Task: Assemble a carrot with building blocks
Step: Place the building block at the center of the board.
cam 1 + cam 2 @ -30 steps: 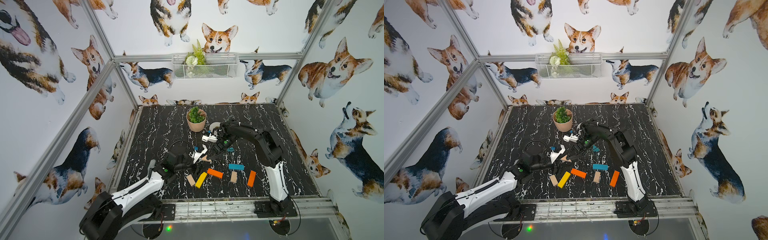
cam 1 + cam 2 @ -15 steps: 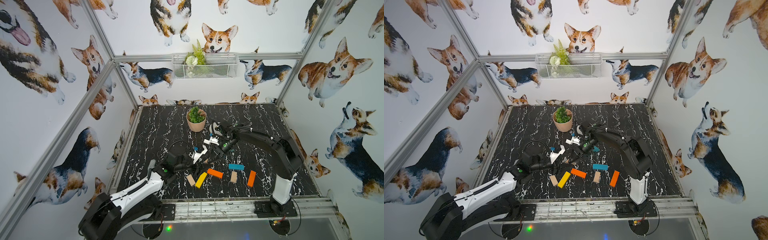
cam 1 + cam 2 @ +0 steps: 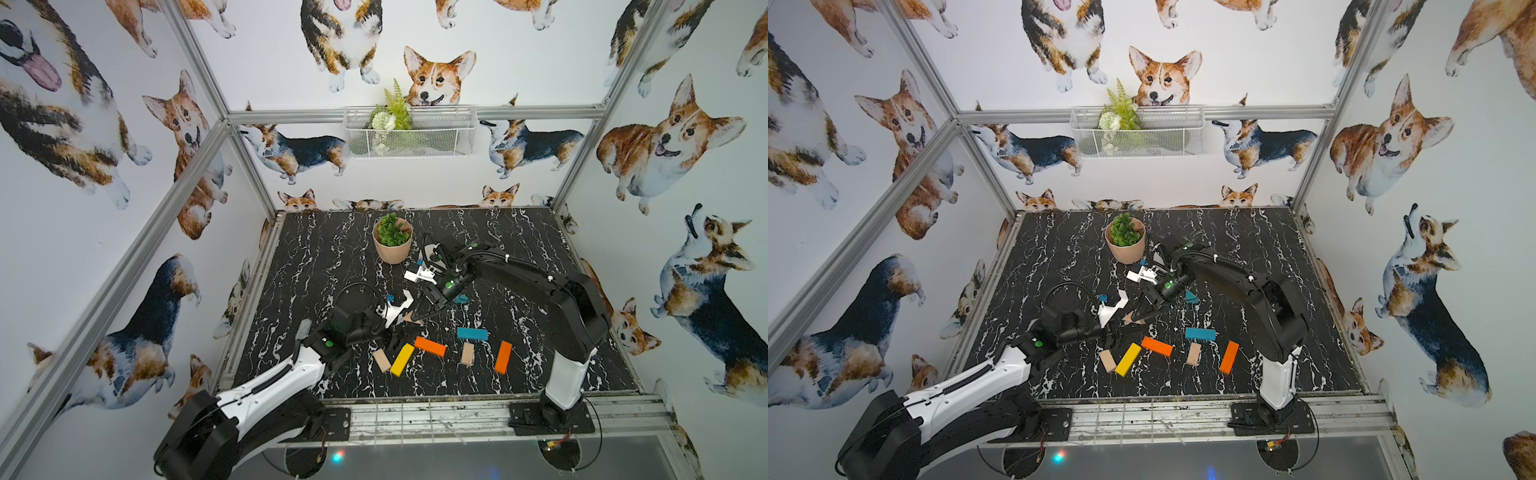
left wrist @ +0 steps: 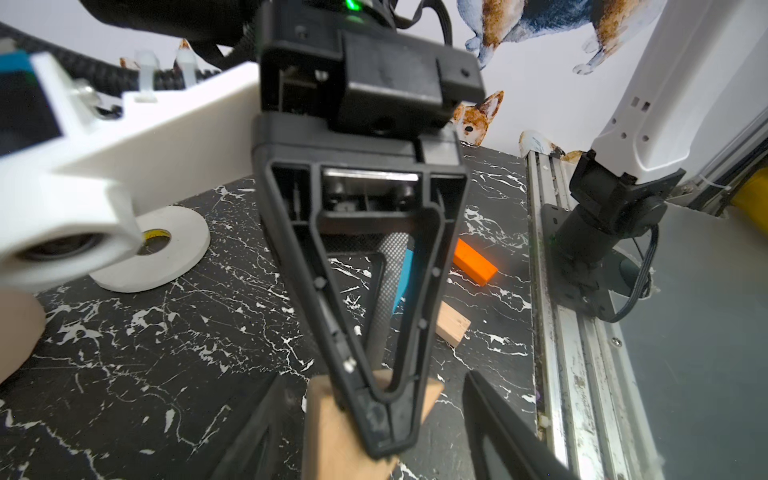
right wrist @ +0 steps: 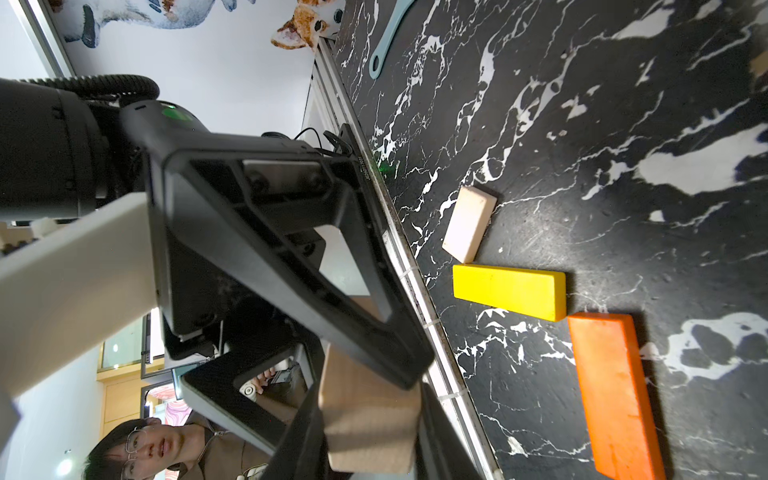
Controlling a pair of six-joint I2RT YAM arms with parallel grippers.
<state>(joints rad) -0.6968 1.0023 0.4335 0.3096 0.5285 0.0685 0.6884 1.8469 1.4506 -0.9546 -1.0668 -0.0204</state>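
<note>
Currently the plain-wood triangle (image 4: pixel 328 432) is at mid-desk (image 3: pixel 324 266), pinched between the nearly closed jaws of the right gripper (image 3: pixel 419 311). Left gripper (image 3: pixel 401 332) gapes around it and holds nothing. Judged light, rigid and smooth. The sloped edges could slip, so take hold across the flat faces.

Probably a robotics lab cell; aluminium frame (image 3: pixel 540 111), corgi-print wall panels (image 3: pixel 519 54), marbled black tabletop (image 3: pixel 316 266).

The arms (image 3: pixel 270 384) are black and white, with ribbed cables (image 3: pixel 357 286).
</note>
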